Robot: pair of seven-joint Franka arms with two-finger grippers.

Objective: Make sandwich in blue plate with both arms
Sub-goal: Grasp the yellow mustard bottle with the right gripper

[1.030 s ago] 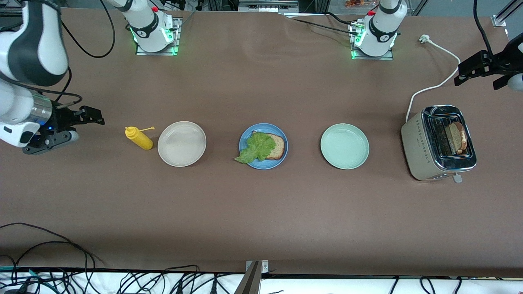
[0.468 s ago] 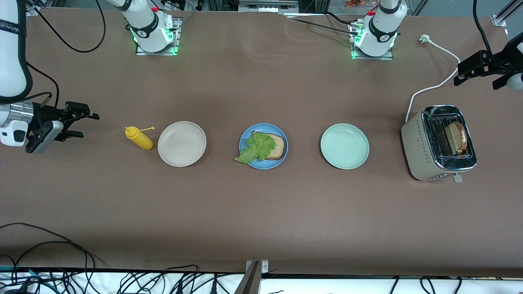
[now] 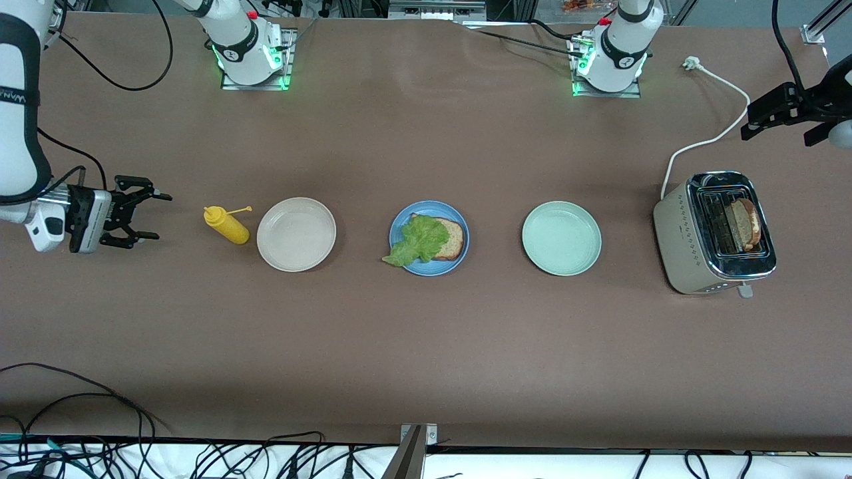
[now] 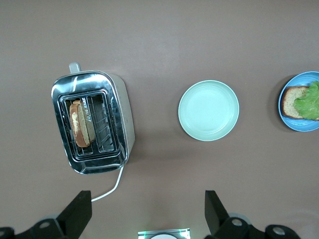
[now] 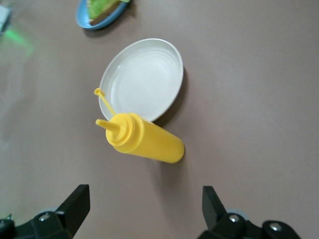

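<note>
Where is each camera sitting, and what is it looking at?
Front view: high across the table, facing both arms' bases; shows the right gripper open beside the yellow squeeze bottle, the left gripper above the toaster.
Left wrist view: on the left arm, looking down at the toaster and pale green plate; its own open fingertips show.
Right wrist view: on the right arm, facing the bottle and beige-white plate; open fingertips show.
Shared: all see the blue plate.
</note>
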